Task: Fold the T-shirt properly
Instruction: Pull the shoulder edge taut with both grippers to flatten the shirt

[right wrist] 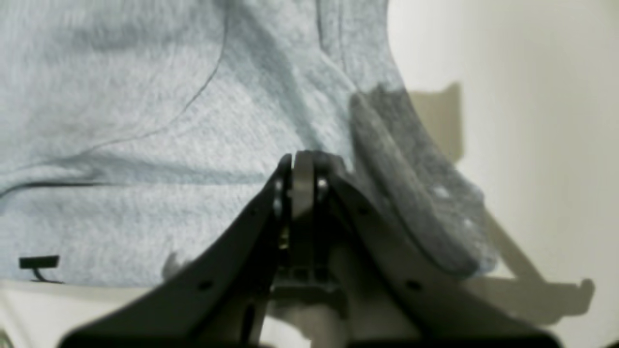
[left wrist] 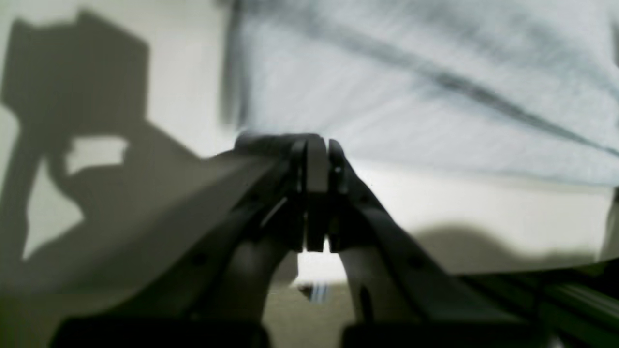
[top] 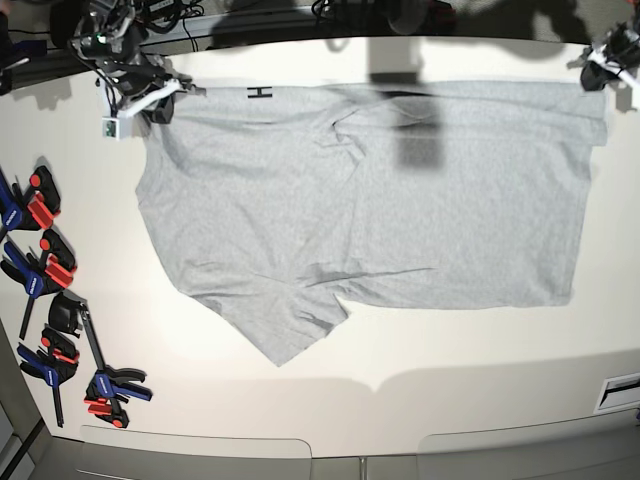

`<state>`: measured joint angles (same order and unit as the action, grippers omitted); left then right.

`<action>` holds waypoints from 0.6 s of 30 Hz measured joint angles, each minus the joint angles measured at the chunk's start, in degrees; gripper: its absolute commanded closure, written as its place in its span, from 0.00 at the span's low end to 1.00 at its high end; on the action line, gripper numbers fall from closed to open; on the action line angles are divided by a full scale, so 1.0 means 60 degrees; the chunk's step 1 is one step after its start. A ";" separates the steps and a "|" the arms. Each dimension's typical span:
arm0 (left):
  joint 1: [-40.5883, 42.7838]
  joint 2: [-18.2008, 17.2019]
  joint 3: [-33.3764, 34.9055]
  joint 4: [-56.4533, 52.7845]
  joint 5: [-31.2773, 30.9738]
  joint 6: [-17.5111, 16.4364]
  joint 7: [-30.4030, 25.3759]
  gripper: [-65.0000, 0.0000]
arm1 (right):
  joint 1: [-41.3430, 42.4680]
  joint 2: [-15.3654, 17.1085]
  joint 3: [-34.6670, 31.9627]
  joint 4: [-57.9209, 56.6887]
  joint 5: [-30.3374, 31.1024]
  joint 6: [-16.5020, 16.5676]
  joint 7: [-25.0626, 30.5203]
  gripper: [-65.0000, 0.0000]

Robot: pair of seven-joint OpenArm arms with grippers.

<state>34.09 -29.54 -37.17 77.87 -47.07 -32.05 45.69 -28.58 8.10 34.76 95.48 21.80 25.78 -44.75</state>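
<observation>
The T-shirt trails down across the middle of the base view, light heather-grey, its far edge held up along the upper part of the frame and one sleeve pointing toward the lower centre. A bit of black lettering shows at the upper edge where the cloth is turned over. Under it is a pale cream surface that fills most of the frame, crossed by soft arm shadows. At the upper left of the base view the right hand sits at the shirt's corner, pressed shut with grey cloth bunched against its tips in the right wrist view. At the upper right the left hand is at the other corner, its jaws closed together at the fabric's edge; whether cloth is pinched there is unclear through the blur. Several red, blue and black clamps lie along the left edge. Dark cables and equipment line the top.
</observation>
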 measured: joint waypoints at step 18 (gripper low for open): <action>0.0164 0.0029 -0.0743 0.2747 -0.1016 -0.0277 0.0521 1.00 | -0.0080 -0.0004 0.0860 -0.0102 0.1348 0.0459 -0.0776 1.00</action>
<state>35.07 -29.36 -41.63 94.35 -53.17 -33.71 48.82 -29.06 8.08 39.92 94.87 29.89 28.53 -49.41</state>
